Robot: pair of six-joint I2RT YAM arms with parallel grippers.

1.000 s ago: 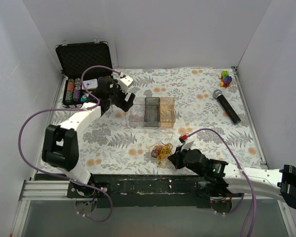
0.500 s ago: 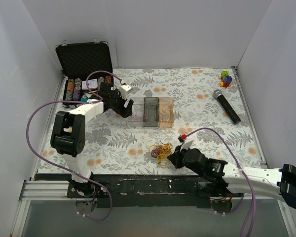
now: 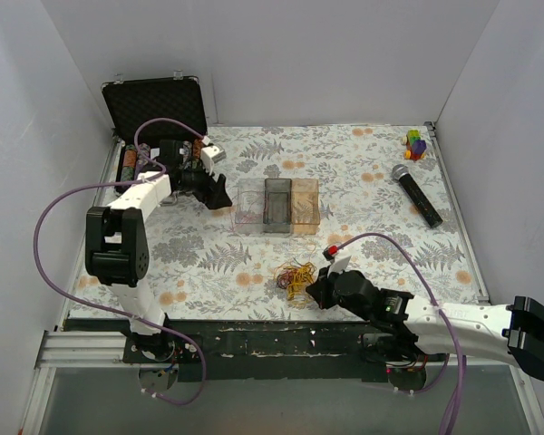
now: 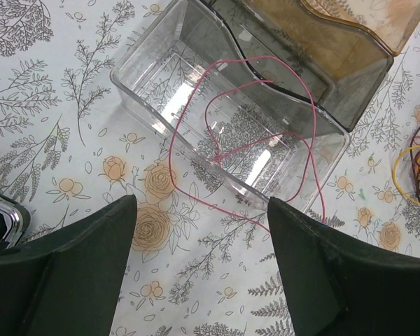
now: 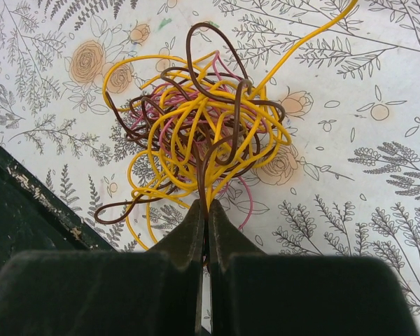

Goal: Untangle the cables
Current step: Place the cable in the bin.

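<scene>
Pinning the knotted cables (image 5: 203,133) near the bench's (image 3: 363,181) front edge, the right fingers (image 5: 185,238) pinch together on a few strands, while the left fingers (image 4: 77,259), spread apart over one freed pink wire (image 4: 245,133) draped on the clear box (image 4: 147,77), likely must grasp that same wire next.

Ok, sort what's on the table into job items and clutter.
Job: tangled cable bundle; loose pink wire draped over the clear bin; right end effector shut on the bundle.
Lying about: microphone; poker chip case; toy blocks; dark bin; amber bin.
</scene>
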